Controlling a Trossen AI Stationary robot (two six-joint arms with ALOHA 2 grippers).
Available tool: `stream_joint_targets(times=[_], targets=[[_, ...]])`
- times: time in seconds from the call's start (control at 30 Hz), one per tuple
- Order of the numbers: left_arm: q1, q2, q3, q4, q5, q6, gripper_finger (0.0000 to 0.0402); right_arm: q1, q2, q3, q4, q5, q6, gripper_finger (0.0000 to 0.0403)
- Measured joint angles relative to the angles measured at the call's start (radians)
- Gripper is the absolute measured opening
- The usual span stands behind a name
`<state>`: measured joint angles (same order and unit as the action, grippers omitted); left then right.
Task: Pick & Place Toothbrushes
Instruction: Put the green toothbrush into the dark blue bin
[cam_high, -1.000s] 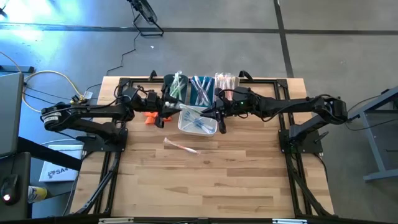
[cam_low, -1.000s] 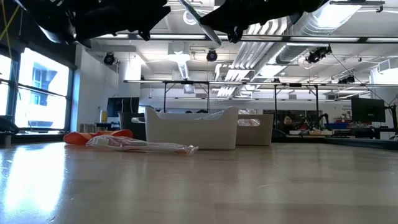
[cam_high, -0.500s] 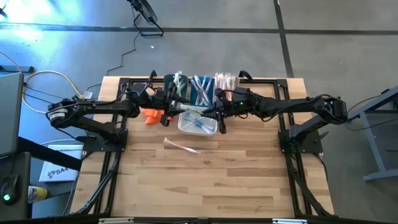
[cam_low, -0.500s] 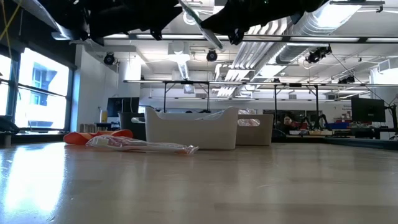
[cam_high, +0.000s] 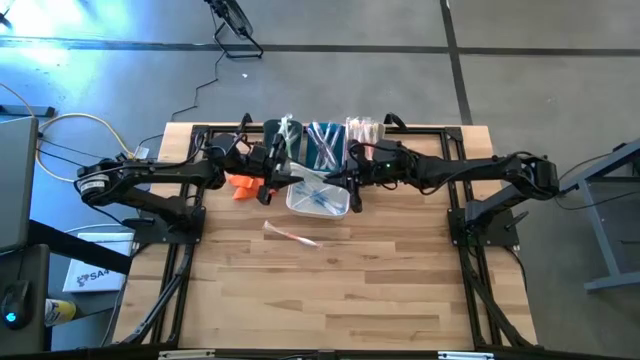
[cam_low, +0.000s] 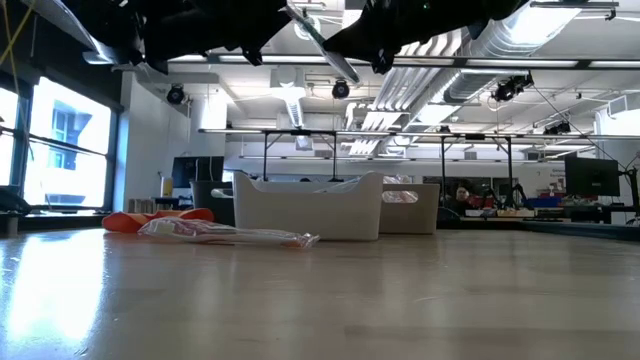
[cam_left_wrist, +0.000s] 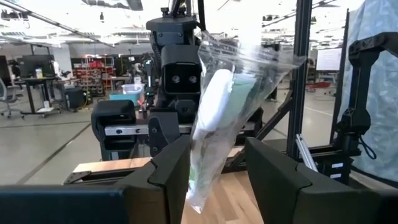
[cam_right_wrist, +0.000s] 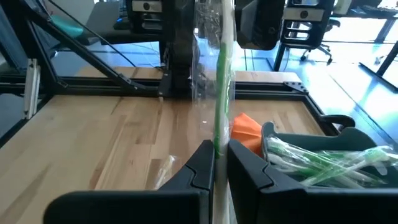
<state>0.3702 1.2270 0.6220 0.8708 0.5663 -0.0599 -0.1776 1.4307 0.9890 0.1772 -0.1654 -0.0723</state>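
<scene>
**A:** How many bins?

**B:** Four. Three back bins (cam_high: 307, 150) stand in a row at twelve o'clock on the table, and one front bin (cam_high: 298, 205) sits at six o'clock from them.

**A:** Grippers?

**B:** Two. The left gripper (cam_left_wrist: 216, 149) is part open and holds nothing. The right gripper (cam_right_wrist: 222, 149) pinches one green toothbrush (cam_right_wrist: 222, 74).

**A:** Any lying loose?

**B:** One loose toothbrush (cam_high: 290, 236), at six o'clock from the front bin. There's also one orange cloth (cam_high: 240, 186) at its nine o'clock.

**A:** And inside the bins?

**B:** Bundled together, so I can't count them.
</scene>
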Motion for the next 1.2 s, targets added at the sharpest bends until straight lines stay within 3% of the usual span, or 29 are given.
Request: stream_joint_targets(times=[0.3,0.5,1.2], targets=[[-0.012,0.0,0.0,0.001,-0.015,0.0,0.0125,0.0,0.0,0.0,-0.001,-0.002,0.0,0.0019],[-0.062,0.002,0.0,0.001,-0.157,0.008,0.0118,0.0,0.0,0.0,-0.001,0.001,0.0,0.0019],[-0.063,0.002,0.0,-0.01,-0.156,0.01,0.0117,0.0,0.0,0.0,-0.002,0.006,0.0,0.0019]])
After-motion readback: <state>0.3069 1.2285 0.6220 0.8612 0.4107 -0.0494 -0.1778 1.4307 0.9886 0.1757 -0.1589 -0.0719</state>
